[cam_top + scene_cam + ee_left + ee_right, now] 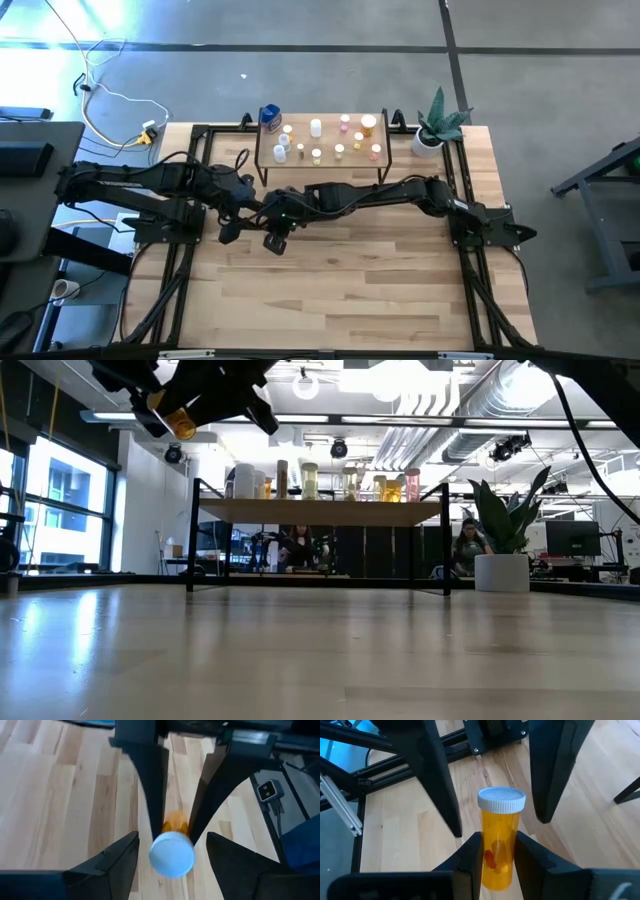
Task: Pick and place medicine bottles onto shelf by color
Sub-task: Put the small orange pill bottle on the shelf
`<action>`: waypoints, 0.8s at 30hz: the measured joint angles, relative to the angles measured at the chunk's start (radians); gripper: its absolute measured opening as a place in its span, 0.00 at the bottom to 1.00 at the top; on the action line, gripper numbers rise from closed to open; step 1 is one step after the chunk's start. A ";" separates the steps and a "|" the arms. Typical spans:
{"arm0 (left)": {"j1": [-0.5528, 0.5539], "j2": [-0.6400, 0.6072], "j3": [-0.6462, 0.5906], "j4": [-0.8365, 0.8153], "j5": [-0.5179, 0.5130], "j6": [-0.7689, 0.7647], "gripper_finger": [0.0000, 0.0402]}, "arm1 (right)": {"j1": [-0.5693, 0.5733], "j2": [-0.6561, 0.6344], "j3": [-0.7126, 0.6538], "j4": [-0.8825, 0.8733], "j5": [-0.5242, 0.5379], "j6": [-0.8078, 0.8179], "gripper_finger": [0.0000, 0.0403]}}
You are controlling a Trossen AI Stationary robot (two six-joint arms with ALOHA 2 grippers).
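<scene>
An amber pill bottle with a white cap point(498, 845) is held well above the table in my right gripper point(498, 851), which is shut on it. The bottle also shows in the low view point(182, 425). My left gripper point(172, 851) faces it, open, with one finger on each side of the white cap point(172, 855), touching nothing. Both grippers meet left of the table's middle, near the shelf's front point(255, 228). The light-wood shelf on black legs point(320, 162) stands at the far side and carries several small white, pink and amber bottles and a blue-topped one point(270, 117). My right gripper pinches the bottle's amber body point(498, 865), on its lower half, between its two fingers. The bottle lies along the fingers, and its capped end point(501, 800) sticks out past the fingertips toward my left gripper. It is lifted clear of the table.
A potted green plant point(437, 128) stands right of the shelf at the far right. Black frame rails run along the table's left and right sides point(180, 260). Bare wooden tabletop point(340, 290) lies in front of the arms. People sit in the room behind the shelf point(465, 545).
</scene>
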 joint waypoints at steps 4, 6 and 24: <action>0.000 0.000 0.000 0.016 0.003 0.000 0.51 | -0.002 0.000 0.000 0.000 0.000 0.000 0.20; 0.000 0.000 0.000 0.012 0.003 0.000 0.49 | -0.002 0.000 0.000 0.000 0.000 0.000 0.20; 0.001 0.000 0.000 0.012 0.004 0.008 0.27 | -0.002 0.000 0.000 0.001 0.000 -0.014 0.20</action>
